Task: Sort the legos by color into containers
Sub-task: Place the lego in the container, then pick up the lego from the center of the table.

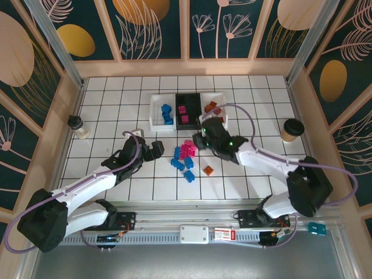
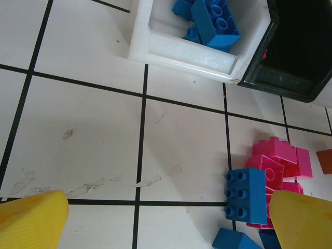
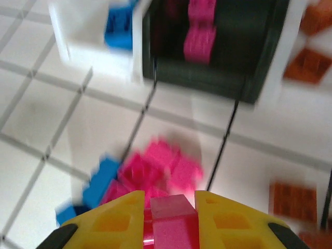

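Three smooth plastic bins stand side by side, their long axes running away from the arm bases. The black bin (image 1: 194, 110) in the middle holds pink bricks, the white bin (image 1: 157, 107) to its left holds blue ones, and the white bin (image 1: 220, 97) to its right holds orange-brown ones. The loose legos (image 1: 185, 156), studded blocks in blue and pink, lie in a heap on the glossy tiles on the near side of the black bin. Two orange bricks lie flat just to the heap's right. The right gripper (image 3: 170, 202) hangs over the heap, and its wrist camera shows what the overhead view cannot. The ribbed yellow fingers (image 3: 124, 215) are clamped on a pink brick (image 3: 171, 223), the black bin blurred beyond it. The left gripper (image 2: 166, 220) hovers left of the heap with its jaws spread wide and nothing between them. Its sharper wrist view shows a blue six-stud brick (image 2: 246, 199) on its side with studs facing left, long axis pointing toward the black bin, resting against pink blocks.
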Available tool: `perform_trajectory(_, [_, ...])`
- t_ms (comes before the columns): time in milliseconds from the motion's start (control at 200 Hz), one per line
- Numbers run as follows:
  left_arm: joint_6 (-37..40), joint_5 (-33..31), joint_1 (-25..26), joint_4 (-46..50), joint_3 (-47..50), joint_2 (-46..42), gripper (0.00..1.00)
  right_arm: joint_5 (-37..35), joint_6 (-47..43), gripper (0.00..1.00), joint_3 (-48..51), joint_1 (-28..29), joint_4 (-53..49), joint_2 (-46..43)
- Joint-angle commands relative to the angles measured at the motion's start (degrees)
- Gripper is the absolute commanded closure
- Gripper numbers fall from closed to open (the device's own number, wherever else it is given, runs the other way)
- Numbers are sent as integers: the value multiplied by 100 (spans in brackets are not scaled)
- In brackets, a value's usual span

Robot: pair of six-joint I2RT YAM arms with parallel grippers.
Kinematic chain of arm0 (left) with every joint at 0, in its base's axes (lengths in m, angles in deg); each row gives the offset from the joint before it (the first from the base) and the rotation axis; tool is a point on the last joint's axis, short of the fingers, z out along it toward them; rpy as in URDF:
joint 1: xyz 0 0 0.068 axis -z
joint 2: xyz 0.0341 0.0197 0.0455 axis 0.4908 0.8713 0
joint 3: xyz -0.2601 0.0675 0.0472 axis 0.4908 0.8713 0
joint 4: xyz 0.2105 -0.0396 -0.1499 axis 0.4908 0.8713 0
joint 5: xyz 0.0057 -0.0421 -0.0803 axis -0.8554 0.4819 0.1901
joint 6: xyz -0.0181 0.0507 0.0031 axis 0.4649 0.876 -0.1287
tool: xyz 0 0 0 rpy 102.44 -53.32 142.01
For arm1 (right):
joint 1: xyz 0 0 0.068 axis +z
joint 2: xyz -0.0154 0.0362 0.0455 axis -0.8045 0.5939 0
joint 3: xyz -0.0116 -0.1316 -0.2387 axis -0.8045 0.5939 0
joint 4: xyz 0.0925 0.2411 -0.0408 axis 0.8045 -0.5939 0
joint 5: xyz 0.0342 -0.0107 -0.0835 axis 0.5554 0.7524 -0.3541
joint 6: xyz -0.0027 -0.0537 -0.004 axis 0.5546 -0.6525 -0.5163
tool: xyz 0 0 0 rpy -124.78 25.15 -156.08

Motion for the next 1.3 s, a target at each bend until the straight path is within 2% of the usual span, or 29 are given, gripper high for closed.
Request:
perform_trajectory(0, [47,43,-21,-81,-6,-16,1,126,-177,87,-795,-278,827,822])
perform_trajectory(265, [118,36,-19,-2,-6,-114,1,77,-127,84,-2451,-670,732,2656])
perform_trajectory(320, [154,53,-23,-16,-6,-123,1,86,-93,78,-2745,-722,614,2926])
perform_trajectory(425, [264,207,-15,-88,-18,-78,1,55,-59,54,-3076,-773,460,3172])
perform_trajectory(496, [371,419,-22,-139,-54,7,1,46,-23,48,-2996,-775,529,3042])
perform_trajectory(636, [502,768,64,-293,-120,287,5,86,132,45,-2302,-757,885,2439])
perform_trajectory(866, [787,655,581,-383,-675,1241,24,234,441,44,-850,-738,1355,1481])
perform_trajectory(1061, [1076,629,853,-443,-1230,2123,29,193,624,44,96,-736,1604,774])
perform_trajectory(1191, [1100,688,909,-465,-1411,2573,38,148,667,44,406,-734,1616,482])
perform_trajectory(1296, [1076,721,909,-560,-1426,2797,40,116,683,44,584,-734,1651,305])
